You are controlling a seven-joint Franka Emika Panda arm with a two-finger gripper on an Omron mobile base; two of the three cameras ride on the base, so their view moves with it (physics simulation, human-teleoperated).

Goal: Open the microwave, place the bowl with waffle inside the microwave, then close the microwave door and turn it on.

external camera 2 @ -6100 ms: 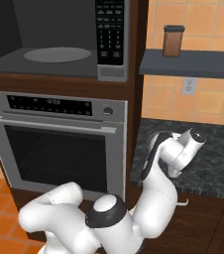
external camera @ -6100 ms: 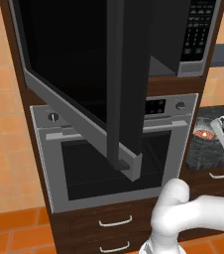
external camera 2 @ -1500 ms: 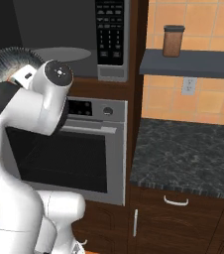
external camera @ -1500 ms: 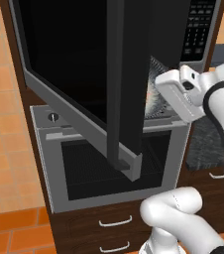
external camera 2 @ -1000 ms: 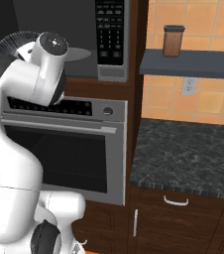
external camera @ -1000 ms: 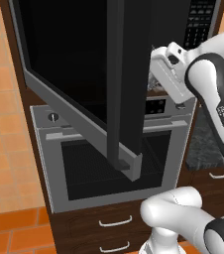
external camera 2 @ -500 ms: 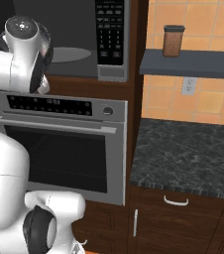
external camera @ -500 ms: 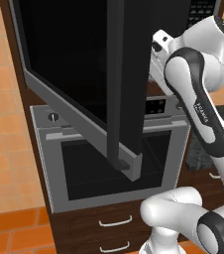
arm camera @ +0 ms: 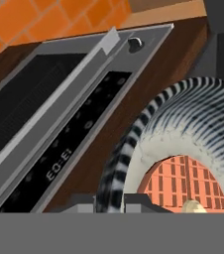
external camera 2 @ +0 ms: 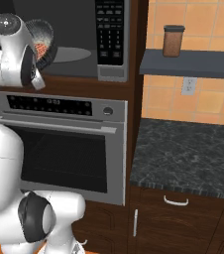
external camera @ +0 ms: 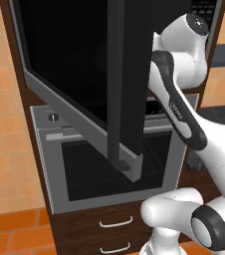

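Raised from oven height to the mouth of the microwave cavity, the white arm now carries the bowl at the opening.

One small round grey bowl with reddish-orange waffle (external camera 2: 40, 38) is counted, held at the rim by the two-finger gripper (arm camera: 109, 202), whose jaws are narrowly closed on the striped edge at about 6 o'clock of the hand view. In the right base view the bowl is seen at 10 o'clock, just before the pale turntable inside the one large black-fronted microwave (external camera 2: 109, 37). One wide black glass microwave door (external camera: 89, 74) is swung open, and one silver oven (external camera 2: 59, 144) sits below. The bowl is judged light, stiff and somewhat slippery; a rim pinch lets it tilt, so level carriage is advised lest the loose waffle slide. One brown jar (external camera 2: 173, 40) is counted on the shelf.
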